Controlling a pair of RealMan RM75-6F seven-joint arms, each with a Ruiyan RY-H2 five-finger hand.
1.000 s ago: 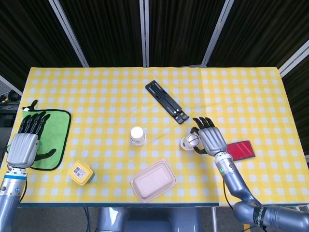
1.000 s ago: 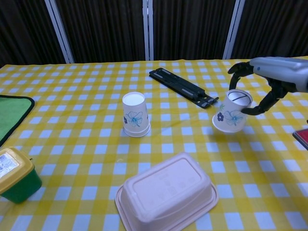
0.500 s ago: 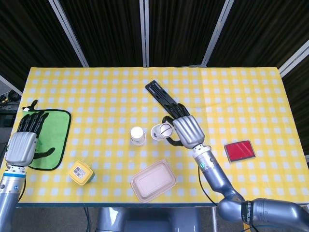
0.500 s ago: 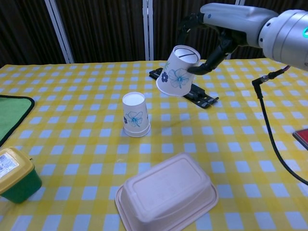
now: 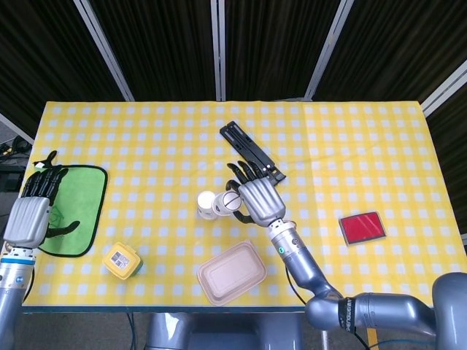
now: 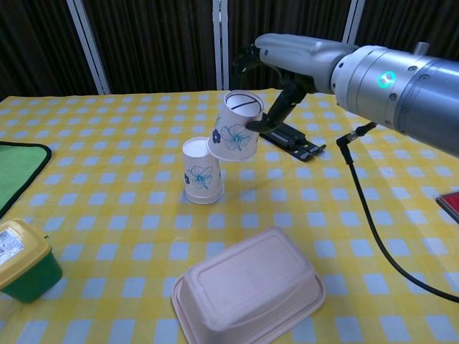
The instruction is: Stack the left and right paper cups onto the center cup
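- The right hand (image 6: 276,86) holds a paper cup (image 6: 234,131) upside down and tilted, its fingers (image 6: 252,126) curled around the cup's upper end.
- One second ago this cup sat low over the right side of the tabletop (image 6: 373,236); half a second ago it was raised near the black rail (image 6: 283,133); now it hangs just beside the center cup (image 6: 200,170), its lower rim level with that cup's top and apparently touching it.
- In the head view the carried cup (image 5: 231,202) shows right against the center cup (image 5: 207,205), with the right hand (image 5: 257,200) just to the right of it.
- The center cup stands upside down on the yellow checked tabletop, unmoved across the frames.
- The left hand (image 5: 29,216) hovers over the green mat (image 5: 84,208) at the left edge, fingers apart and holding nothing; it has drifted slightly outward.
- The pale food tray (image 6: 247,290), the yellow-lidded green box (image 6: 20,260) and the red card (image 5: 362,227) lie where they were.
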